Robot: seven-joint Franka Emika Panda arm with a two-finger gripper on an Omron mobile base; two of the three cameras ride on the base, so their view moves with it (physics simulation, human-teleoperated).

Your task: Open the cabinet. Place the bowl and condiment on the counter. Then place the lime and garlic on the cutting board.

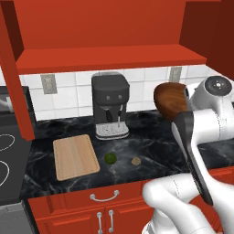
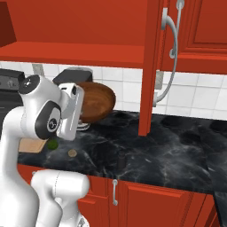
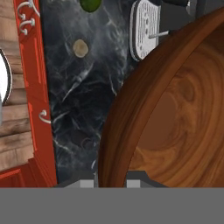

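Both cabinet [image 2: 150,66] doors stand open. Gripper [image 3: 112,180] clamps the bowl [image 3: 175,113] rim, bowl tilted in the air over the counter [image 1: 151,151]. Lime [image 1: 110,158] and garlic [image 1: 135,161] lie just right of the board [image 1: 75,156] edge; condiment [image 2: 120,159] near the counter's front edge.

1. Coffee machine [image 1: 110,103], dark grey, upright against the back wall, its grey drip tray [image 1: 111,131] in front at the base.
2. White tiled wall [image 1: 73,93] with a grey outlet [image 1: 48,84] left of the machine and another outlet [image 1: 174,74] to its right.
3. Stove [image 1: 9,155] at far left, black top with white burner rings.
4. Lower red drawer [image 1: 103,197] with a curved silver handle, red doors below it.
5. Wooden floor [image 3: 13,127] seen in the hand view.
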